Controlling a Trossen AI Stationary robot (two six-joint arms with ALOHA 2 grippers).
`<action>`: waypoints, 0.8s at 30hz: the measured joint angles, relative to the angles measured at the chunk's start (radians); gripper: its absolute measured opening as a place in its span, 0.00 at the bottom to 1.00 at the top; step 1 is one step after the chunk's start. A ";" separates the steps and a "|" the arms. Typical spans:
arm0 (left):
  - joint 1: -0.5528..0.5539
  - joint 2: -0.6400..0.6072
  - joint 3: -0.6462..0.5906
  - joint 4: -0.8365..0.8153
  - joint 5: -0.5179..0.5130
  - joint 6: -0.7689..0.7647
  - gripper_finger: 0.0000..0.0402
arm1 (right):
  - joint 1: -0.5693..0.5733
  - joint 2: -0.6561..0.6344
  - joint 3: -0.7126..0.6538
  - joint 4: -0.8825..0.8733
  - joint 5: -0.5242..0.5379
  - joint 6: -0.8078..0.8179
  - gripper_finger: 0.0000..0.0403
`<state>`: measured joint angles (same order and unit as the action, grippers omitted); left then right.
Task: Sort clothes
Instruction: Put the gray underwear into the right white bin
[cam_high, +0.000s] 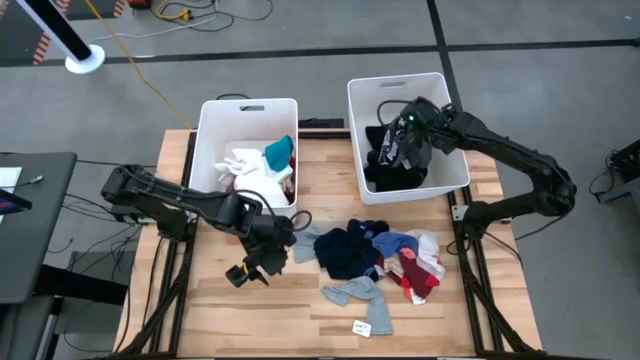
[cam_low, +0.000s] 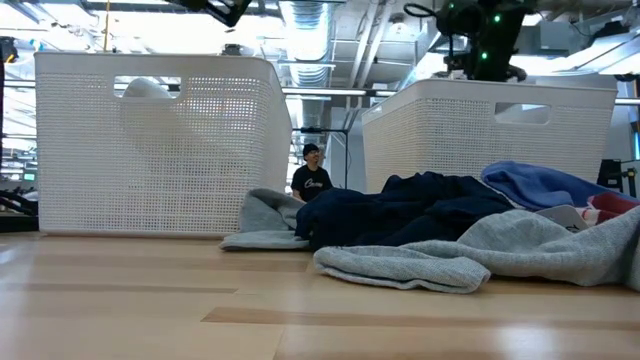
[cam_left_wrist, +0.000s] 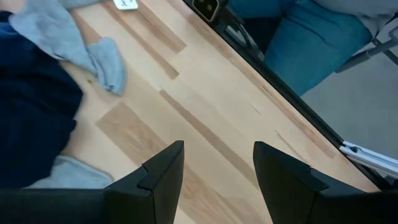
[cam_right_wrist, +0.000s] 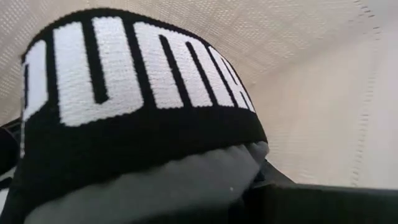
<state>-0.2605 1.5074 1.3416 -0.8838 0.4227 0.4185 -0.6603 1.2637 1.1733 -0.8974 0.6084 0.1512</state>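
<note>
From above we see the left end effector (cam_high: 262, 262) at lower centre-left of the frame over bare table (cam_high: 300, 330), fingers apart and empty, just left of the pile of clothes (cam_high: 385, 258) at centre. The right end effector (cam_high: 392, 148) sits inside the right bin (cam_high: 458, 130) at upper right, among dark garments (cam_high: 395, 178); the left bin (cam_high: 210, 135) holds white, teal and maroon pieces (cam_high: 262, 168). In the low view both white bins (cam_low: 150, 140) stand behind the pile — a navy garment (cam_low: 400, 215) at centre, a grey one (cam_low: 470, 255) in front. The left wrist view shows two dark fingers (cam_left_wrist: 165, 177) well apart over wood, nothing between them, and a grey garment (cam_left_wrist: 81, 43) at upper left. In the right wrist view the end effector is closed on a grey garment with a black waistband with white lettering (cam_right_wrist: 124, 112) — it fills the frame, against the bin's wall.
</note>
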 joint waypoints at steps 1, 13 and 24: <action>-0.007 0.000 -0.007 0.006 0.000 -0.007 0.47 | -0.006 0.000 -0.013 0.015 -0.010 -0.002 0.02; -0.056 0.000 -0.021 0.042 -0.002 -0.027 0.47 | -0.027 0.000 -0.170 0.171 -0.090 -0.042 0.03; -0.056 0.000 -0.020 0.046 -0.009 -0.049 0.47 | -0.015 0.000 -0.290 0.320 -0.139 -0.092 0.03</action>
<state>-0.3161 1.5074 1.3212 -0.8373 0.4139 0.3695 -0.6750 1.2640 0.8835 -0.5779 0.4693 0.0593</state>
